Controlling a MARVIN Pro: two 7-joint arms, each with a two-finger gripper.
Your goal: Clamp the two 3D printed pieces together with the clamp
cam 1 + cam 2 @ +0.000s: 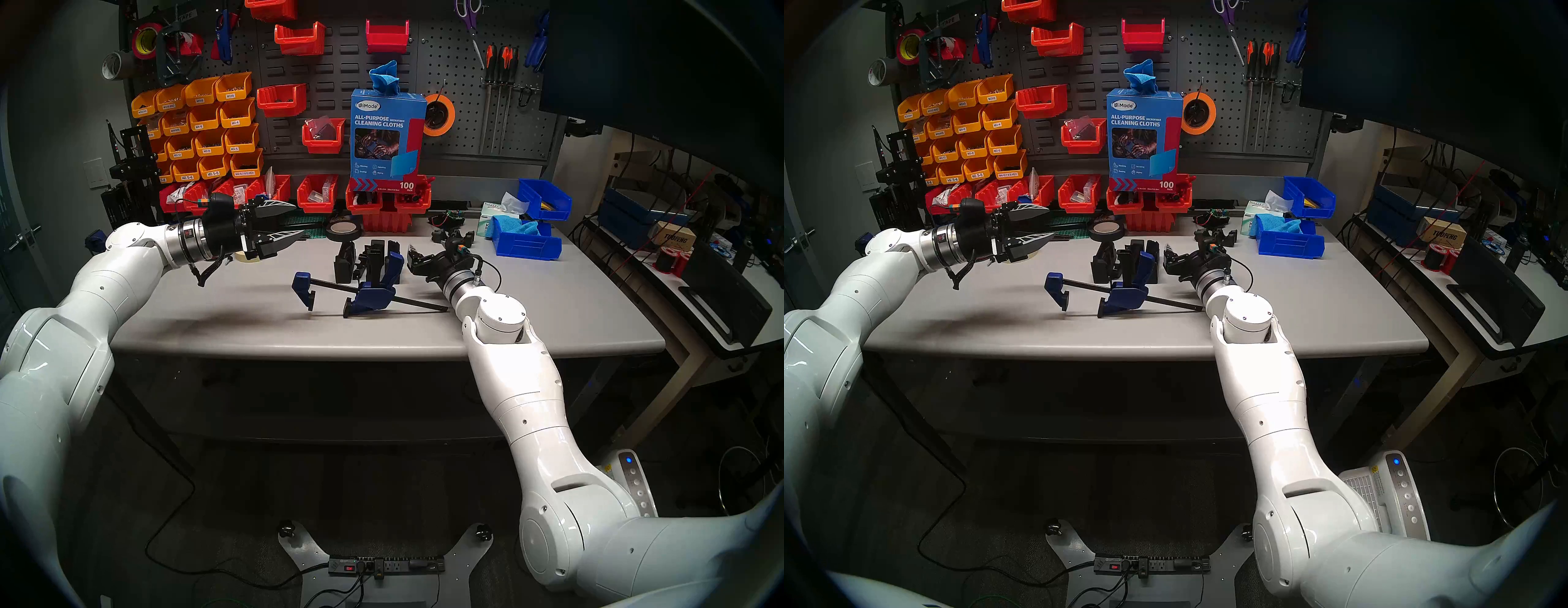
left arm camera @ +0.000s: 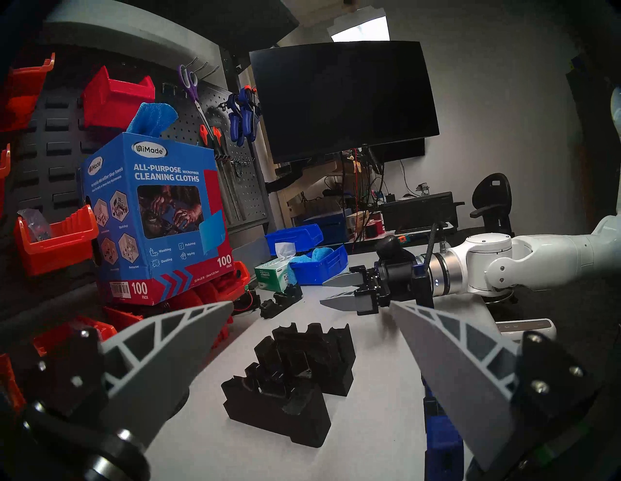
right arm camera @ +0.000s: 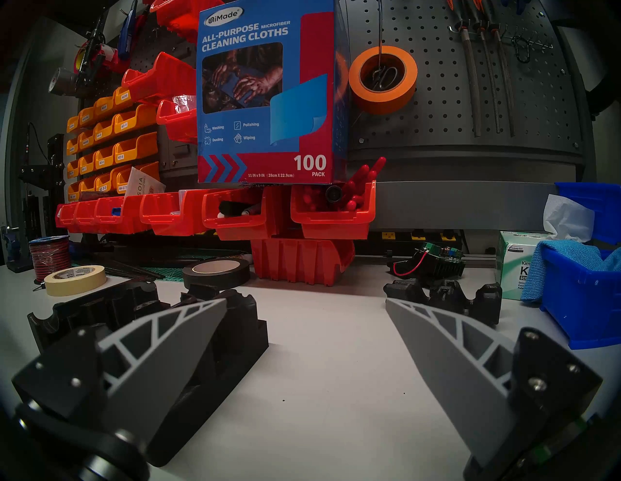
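Note:
The clamp (image 1: 373,295) lies on the grey table (image 1: 212,314) with its thin black bar flat, its blue end jaw (image 1: 303,288) to the left and its blue trigger body mid-table. Just behind it stand the two 3D printed pieces (image 1: 344,265) (image 1: 375,254), matte black and side by side; the left wrist view shows them (image 2: 279,403) (image 2: 322,356) ahead. My left gripper (image 1: 299,219) (image 2: 311,304) hovers open above the table, left of the pieces. My right gripper (image 1: 413,254) (image 3: 305,300) sits low and open just right of them, holding nothing.
A low black cradle part (image 1: 454,235) and a circuit board lie behind the right gripper. Blue bins (image 1: 526,244) and a tissue box stand at the back right. Tape rolls (image 1: 343,229), red bins (image 1: 382,204) and the cleaning-cloth box (image 1: 388,136) line the back edge.

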